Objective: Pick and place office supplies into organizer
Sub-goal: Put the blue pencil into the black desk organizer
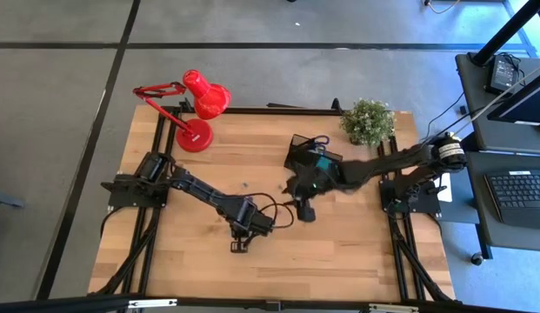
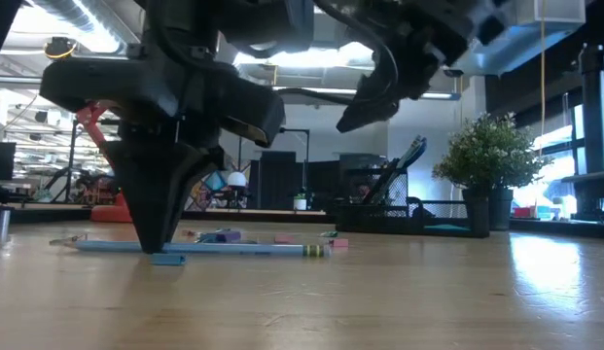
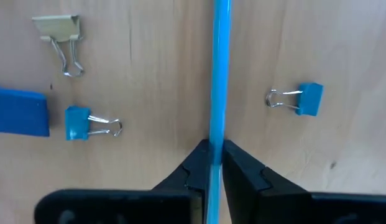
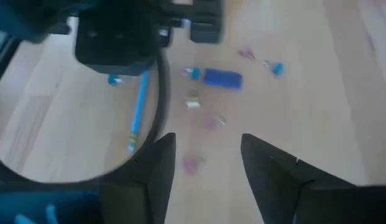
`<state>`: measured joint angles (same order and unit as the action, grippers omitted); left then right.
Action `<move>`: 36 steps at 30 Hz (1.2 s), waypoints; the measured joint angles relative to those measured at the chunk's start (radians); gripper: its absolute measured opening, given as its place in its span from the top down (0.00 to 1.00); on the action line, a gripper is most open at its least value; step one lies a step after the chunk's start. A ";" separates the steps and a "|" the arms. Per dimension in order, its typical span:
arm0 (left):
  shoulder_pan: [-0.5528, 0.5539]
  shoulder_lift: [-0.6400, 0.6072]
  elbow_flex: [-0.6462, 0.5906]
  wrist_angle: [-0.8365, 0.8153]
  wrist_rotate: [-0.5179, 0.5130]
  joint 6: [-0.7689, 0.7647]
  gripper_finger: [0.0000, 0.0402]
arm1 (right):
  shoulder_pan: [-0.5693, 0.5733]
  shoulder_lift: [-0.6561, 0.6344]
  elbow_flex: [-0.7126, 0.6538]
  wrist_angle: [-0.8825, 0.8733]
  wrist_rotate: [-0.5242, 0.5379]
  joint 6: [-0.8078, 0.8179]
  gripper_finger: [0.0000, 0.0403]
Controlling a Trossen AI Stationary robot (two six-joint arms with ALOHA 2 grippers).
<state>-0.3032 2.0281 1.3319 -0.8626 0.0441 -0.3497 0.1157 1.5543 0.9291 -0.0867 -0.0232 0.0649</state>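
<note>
Pencil (image 3: 217, 68), thin, light and stiff, is lying on the worktop (image 3: 155, 74) as the left tool (image 3: 211, 163) is pinching it mid-shaft, while the right tool (image 4: 205, 168) is hovering wide.

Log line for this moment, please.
left gripper: shut on blue pencil, on table | right gripper: open, above table | organizer: behind
</note>
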 joint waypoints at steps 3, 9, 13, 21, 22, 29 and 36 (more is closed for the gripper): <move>0.000 0.000 -0.001 0.010 -0.005 0.020 0.93 | 0.083 0.000 -0.124 0.226 0.145 0.049 0.54; 0.000 -0.001 -0.004 0.032 -0.012 0.024 0.93 | 0.235 0.001 -0.323 0.610 0.360 0.114 0.54; 0.001 -0.002 -0.004 0.050 -0.016 0.024 0.93 | 0.295 0.001 -0.375 0.704 0.371 0.117 0.54; 0.015 -0.003 -0.005 0.096 -0.019 0.006 0.93 | 0.343 0.037 -0.396 0.719 0.368 0.141 0.54; 0.017 -0.003 -0.005 0.101 -0.019 0.000 0.93 | 0.349 0.051 -0.396 0.726 0.368 0.141 0.54; 0.031 -0.002 -0.003 0.133 -0.018 -0.007 0.93 | 0.368 0.205 -0.396 0.896 0.368 0.141 0.54; 0.046 0.000 -0.003 0.184 -0.018 -0.006 0.93 | 0.367 0.380 -0.342 1.008 0.372 0.099 0.54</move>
<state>-0.2568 2.0281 1.3285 -0.6787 0.0265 -0.3561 0.4824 1.9340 0.5867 0.9209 0.3492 0.1637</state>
